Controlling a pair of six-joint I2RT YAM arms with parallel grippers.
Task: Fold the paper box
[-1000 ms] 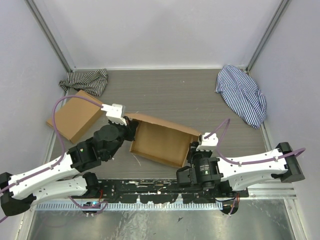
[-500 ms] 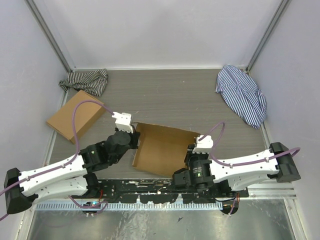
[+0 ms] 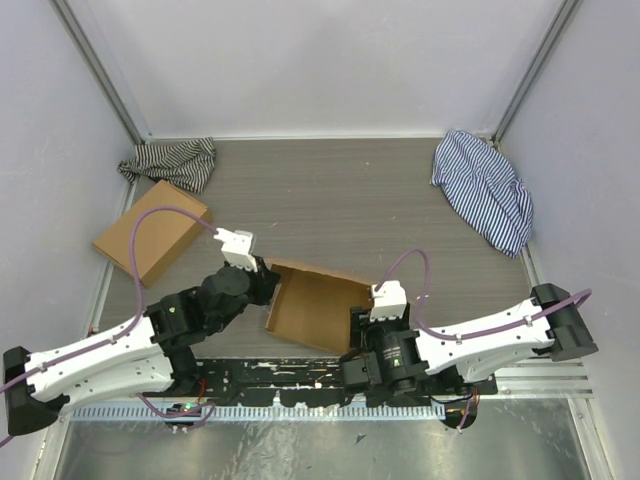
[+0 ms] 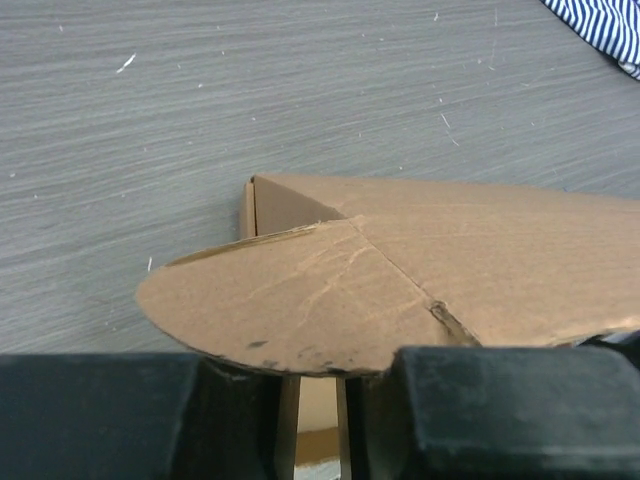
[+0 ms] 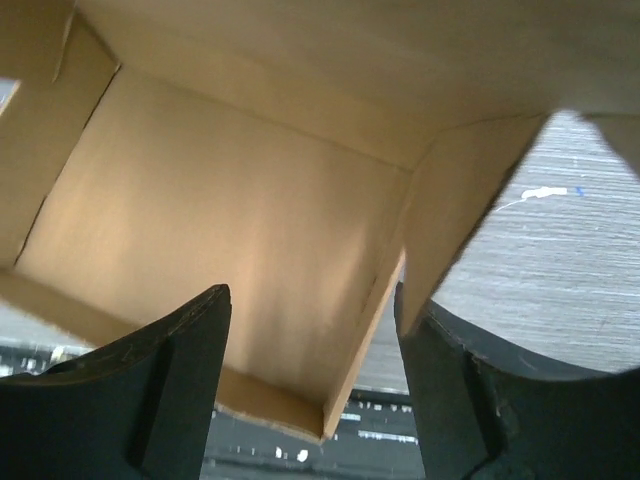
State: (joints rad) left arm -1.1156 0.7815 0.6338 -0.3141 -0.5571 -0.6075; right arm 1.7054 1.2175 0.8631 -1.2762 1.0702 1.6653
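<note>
Brown paper box point(image 3: 315, 305) sits at 6 o'clock on the table point(image 3: 350, 190). Left jaws stand narrowly apart around its left edge; whether they pinch it cannot be told. Right jaws are spread wide astride the right wall. Risk: with no firm grip, the raised walls may spring outward, or the box may skid. Cardboard is matte and creased; the left flap point(image 4: 270, 310) is rounded; the table is grained.

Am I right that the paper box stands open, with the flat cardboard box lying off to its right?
Not quite: the top external view shows the flat cardboard box lying off to its left; the paper box does stand open.
</note>
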